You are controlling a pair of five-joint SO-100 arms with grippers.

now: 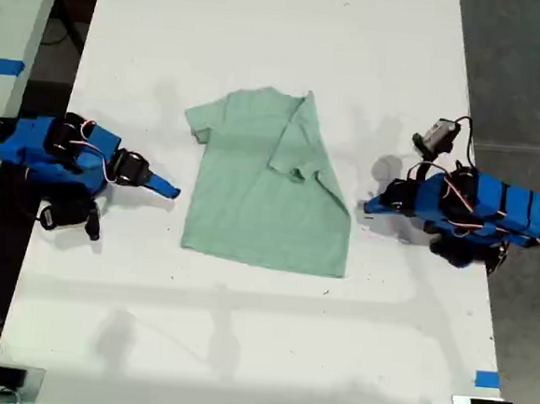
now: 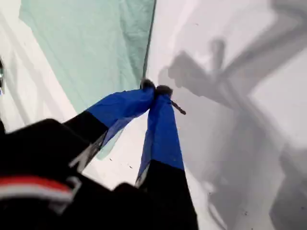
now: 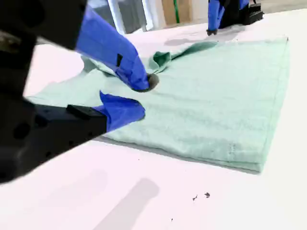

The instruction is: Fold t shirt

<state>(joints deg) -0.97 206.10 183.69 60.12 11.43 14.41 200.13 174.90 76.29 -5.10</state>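
The soft, lightly creased mint t shirt [image 1: 251, 201] lies mid-frame on the smooth white table [image 1: 240, 349], one sleeve side folded inward, while the wrist views alone show my first gripper [image 2: 156, 90] pinched empty beside its edge and my second gripper [image 3: 138, 97] narrowly parted, holding nothing.

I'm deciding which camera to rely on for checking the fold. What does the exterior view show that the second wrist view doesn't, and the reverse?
Only the exterior view shows the whole t shirt with one sleeve side folded inward, both arms flanking it, and blue tape on the table.

Only the second wrist view shows my second gripper open, close above the cloth's near edge, plus dark specks on the table.

Both show the mint shirt lying flat and the opposite arm beyond it.
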